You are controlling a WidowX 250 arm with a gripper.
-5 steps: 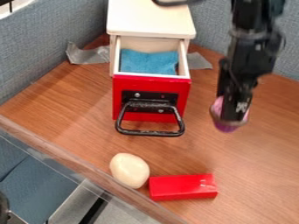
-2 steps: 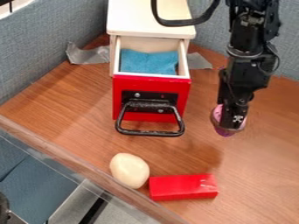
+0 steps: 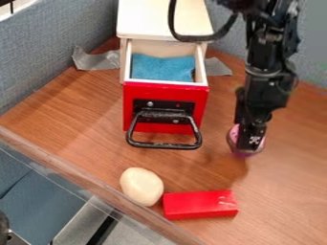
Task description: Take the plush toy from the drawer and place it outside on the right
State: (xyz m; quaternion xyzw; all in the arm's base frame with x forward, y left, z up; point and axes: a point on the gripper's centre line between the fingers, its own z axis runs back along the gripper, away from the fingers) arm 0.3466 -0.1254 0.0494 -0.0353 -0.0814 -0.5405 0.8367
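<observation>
Two crumpled patches of grey tape flank the pale wooden cabinet [image 3: 163, 19]; I start at the left one [image 3: 97, 60]. Next comes a smooth, cream, egg-shaped thing [image 3: 141, 185] near the table's edge, and behind it the pulled-out drawer [image 3: 166, 91]: glossy red front, bare wood sides, bent black handle [image 3: 164, 145], soft blue cloth [image 3: 163, 68] lying inside. Beside the egg-shaped thing sits the flat, shiny red block [image 3: 200, 204].

Farther right, outside the drawer and apart from it, the pink-and-purple plush toy [image 3: 234, 136] is in the grasp of the black gripper [image 3: 248, 144], low over the wood-grained table [image 3: 287, 191]. It bulges out left of and below the fingertips, rounded, its long axis looking roughly crosswise to the one arm [image 3: 265, 86]. What counts now is straight down; whether toy and wood touch, I can't tell. I'd expect a slight lowering, then a release, with some risk of rolling.
</observation>
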